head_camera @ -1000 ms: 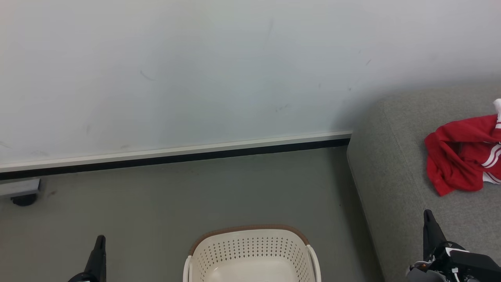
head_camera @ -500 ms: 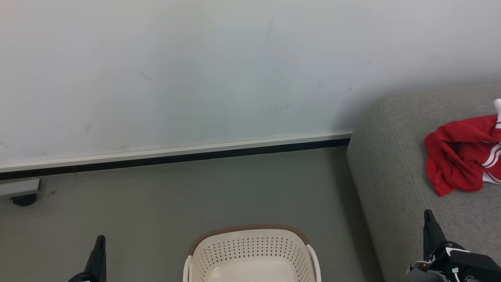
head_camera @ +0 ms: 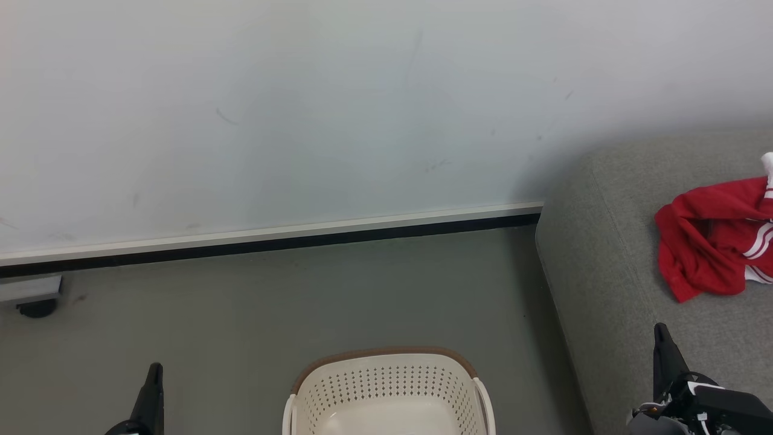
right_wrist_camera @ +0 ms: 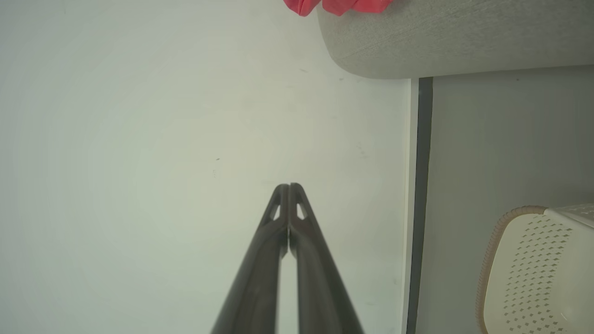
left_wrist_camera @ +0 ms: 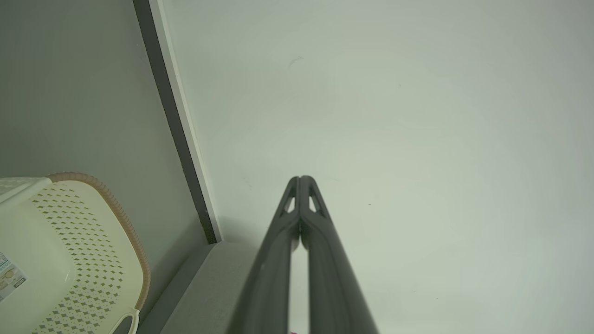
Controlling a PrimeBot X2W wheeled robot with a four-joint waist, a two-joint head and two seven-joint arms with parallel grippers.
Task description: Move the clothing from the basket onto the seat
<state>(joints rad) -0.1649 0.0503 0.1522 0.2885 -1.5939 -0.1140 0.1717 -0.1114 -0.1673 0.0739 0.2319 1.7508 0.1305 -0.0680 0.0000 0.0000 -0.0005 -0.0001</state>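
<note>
Left tool [head_camera: 155, 370], lower left in my head view: clenched on nothing, tips pressed together, seen against bare floor [head_camera: 302, 302]. Right tool [head_camera: 661, 331], lower right: likewise clenched and empty, seen against the near part of the seat [head_camera: 604, 254]. Between my two tools stands one basket [head_camera: 386, 382], on the floor, near the seat's end, with one sticker [left_wrist_camera: 9, 277] on its bottom. One red heap of clothing [head_camera: 706, 241] lies on the seat, beyond the right tool and apart from it, with plain seat fabric between them. I cannot count the garments in it. Behind these I see one wall [head_camera: 362, 121] with a dark skirting [head_camera: 272, 244], and one castor [head_camera: 37, 308] at far left.
</note>
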